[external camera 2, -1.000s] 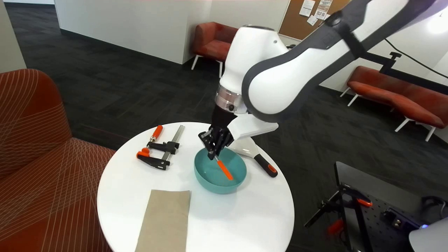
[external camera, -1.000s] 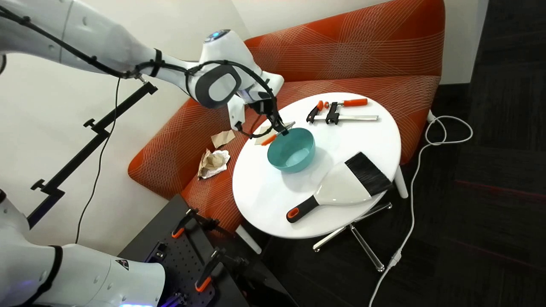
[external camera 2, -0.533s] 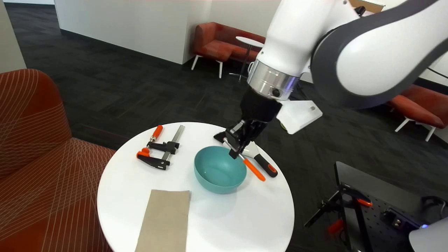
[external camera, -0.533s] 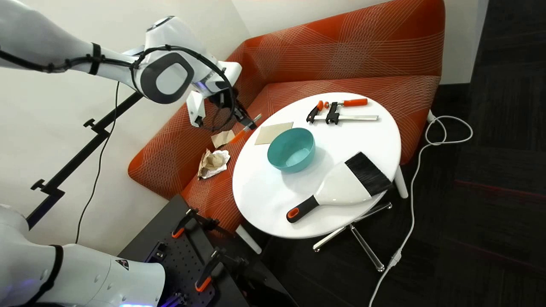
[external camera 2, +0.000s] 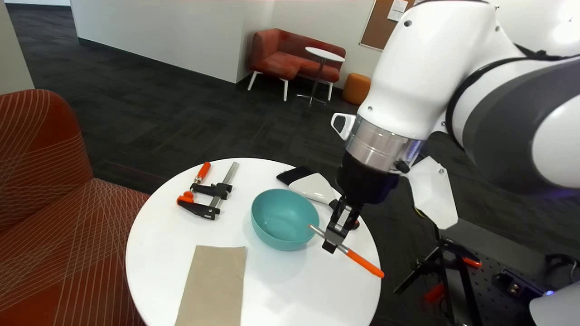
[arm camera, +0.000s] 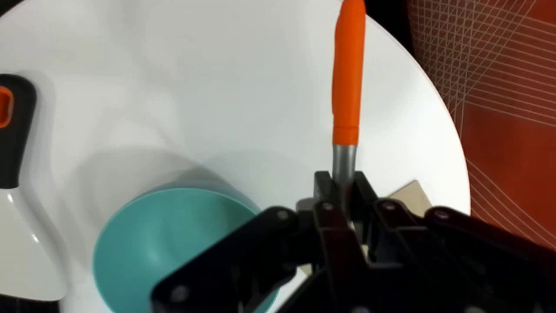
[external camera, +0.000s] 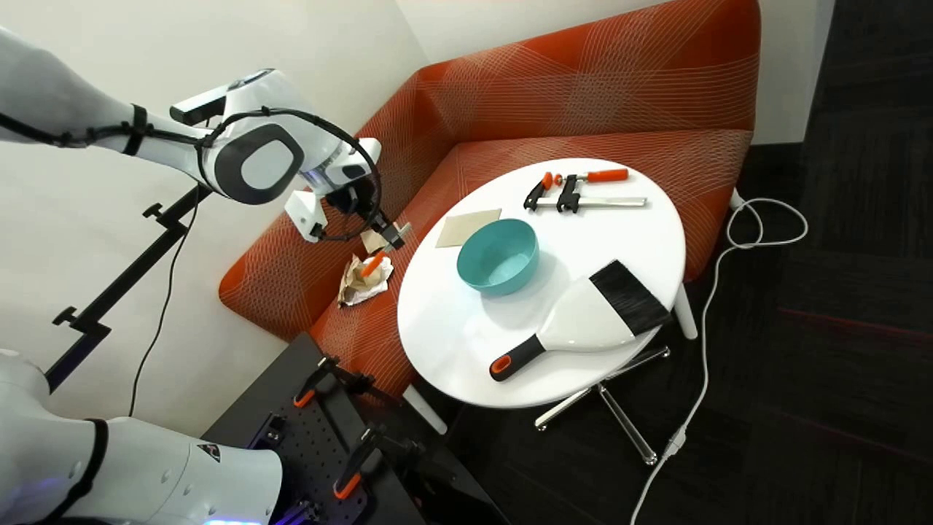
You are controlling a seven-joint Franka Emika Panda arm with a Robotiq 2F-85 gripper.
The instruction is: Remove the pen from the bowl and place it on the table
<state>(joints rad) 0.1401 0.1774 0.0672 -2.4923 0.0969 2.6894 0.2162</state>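
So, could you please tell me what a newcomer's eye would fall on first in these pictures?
Probably the orange pen, clamped in the gripper above the round white table. Next, perhaps, the teal bowl standing on that table, and then the patterned red bench curving behind it in an exterior view.

A red bench (external camera: 605,95) with pale lines stands along the white wall (external camera: 328,36), and on its seat lie a crumpled paper (external camera: 357,292) and, just beside it, a flat brown scrap (external camera: 372,241). In both exterior views there are a clamp (external camera 2: 217,190) with orange handle, a wide brush (external camera: 583,324) with black bristles and a brown sheet (external camera 2: 215,280), each lying apart. A white cable (external camera: 677,440) runs over the dark floor (external camera: 838,255).
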